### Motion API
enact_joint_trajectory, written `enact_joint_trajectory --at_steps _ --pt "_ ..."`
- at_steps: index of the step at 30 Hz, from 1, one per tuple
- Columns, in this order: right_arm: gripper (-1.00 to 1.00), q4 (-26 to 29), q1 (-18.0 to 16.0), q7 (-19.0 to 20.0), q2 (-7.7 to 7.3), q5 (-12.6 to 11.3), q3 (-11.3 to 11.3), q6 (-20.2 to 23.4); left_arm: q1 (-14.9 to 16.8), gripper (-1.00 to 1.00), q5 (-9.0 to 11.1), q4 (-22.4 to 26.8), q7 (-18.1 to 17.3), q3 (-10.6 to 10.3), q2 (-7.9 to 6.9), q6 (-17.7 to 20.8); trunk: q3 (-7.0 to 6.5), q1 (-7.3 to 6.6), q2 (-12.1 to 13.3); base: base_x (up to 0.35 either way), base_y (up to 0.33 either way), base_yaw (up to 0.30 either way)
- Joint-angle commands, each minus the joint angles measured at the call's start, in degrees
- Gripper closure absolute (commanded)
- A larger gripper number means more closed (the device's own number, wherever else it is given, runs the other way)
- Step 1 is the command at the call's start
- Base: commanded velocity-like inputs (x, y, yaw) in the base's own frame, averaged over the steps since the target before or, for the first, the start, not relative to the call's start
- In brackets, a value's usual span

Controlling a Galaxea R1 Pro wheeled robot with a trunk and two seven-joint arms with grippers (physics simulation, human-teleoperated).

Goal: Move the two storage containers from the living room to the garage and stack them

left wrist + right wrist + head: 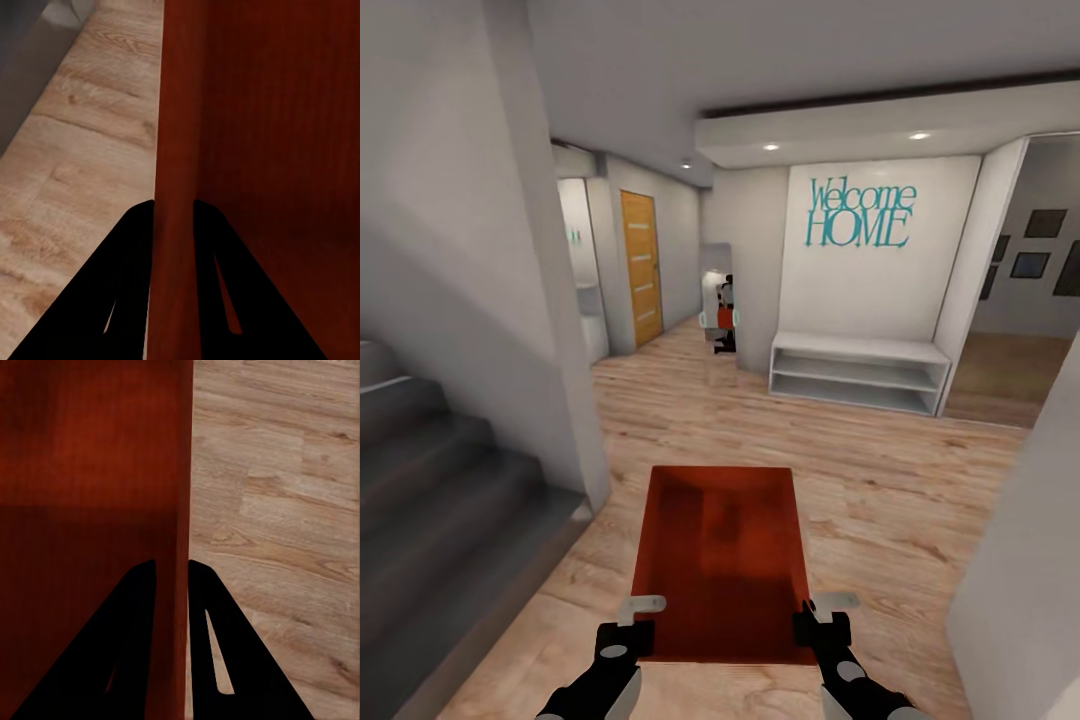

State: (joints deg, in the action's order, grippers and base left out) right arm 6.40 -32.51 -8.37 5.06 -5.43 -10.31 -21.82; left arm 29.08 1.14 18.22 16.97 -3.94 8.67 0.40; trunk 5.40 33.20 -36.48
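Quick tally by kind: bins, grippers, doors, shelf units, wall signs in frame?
Bin: 1
Grippers: 2, left gripper, right gripper, each clamped on a bin side wall
Wooden door: 1
White shelf unit: 1
Welcome HOME sign: 1
Total: 6

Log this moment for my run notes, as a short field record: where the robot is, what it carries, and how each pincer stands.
place: hallway with light wood plank floor, grey stairs on the robot's left
carried: one orange-red storage container, open top up, held out in front
left pincer: shut on the container's left wall, one finger each side
right pincer: shut on the container's right wall, likewise
ahead: white bench shelf under a "Welcome HOME" sign, wooden door further left
garage: not in sight
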Motion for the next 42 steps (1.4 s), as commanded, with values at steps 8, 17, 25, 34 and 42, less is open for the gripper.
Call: enact_joint_trajectory --at_steps 8,17,25,34,42 --pt "1.0 0.1 -0.1 -0.2 -0.14 0.1 -0.2 -3.9 0.0 1.0 1.0 -0.2 0.7 -1.0 -0.32 0.1 0.1 0.05 -0.1 0.32 0.0 0.0" --pt "1.0 0.1 -0.1 -0.2 -0.14 0.1 -0.2 -3.9 0.0 1.0 1.0 -0.2 0.7 -1.0 -0.32 0.1 0.1 0.05 -0.1 0.32 0.0 0.0" --pt "1.0 0.1 -0.1 -0.2 -0.14 0.1 -0.2 -3.9 0.0 1.0 1.0 -0.2 0.7 -1.0 -0.32 0.1 0.1 0.05 -0.1 0.32 0.0 0.0" --pt "1.0 0.1 -0.1 -0.2 -0.07 0.0 -0.2 -3.9 0.0 1.0 1.0 -0.2 0.7 -1.0 -0.32 0.1 0.1 0.05 -0.1 0.32 0.0 0.0" --pt "1.0 0.1 -0.1 -0.2 -0.07 -0.1 -0.2 -3.9 0.0 1.0 1.0 -0.2 0.7 -1.0 -0.32 0.1 0.1 0.05 -0.1 0.32 0.0 0.0"
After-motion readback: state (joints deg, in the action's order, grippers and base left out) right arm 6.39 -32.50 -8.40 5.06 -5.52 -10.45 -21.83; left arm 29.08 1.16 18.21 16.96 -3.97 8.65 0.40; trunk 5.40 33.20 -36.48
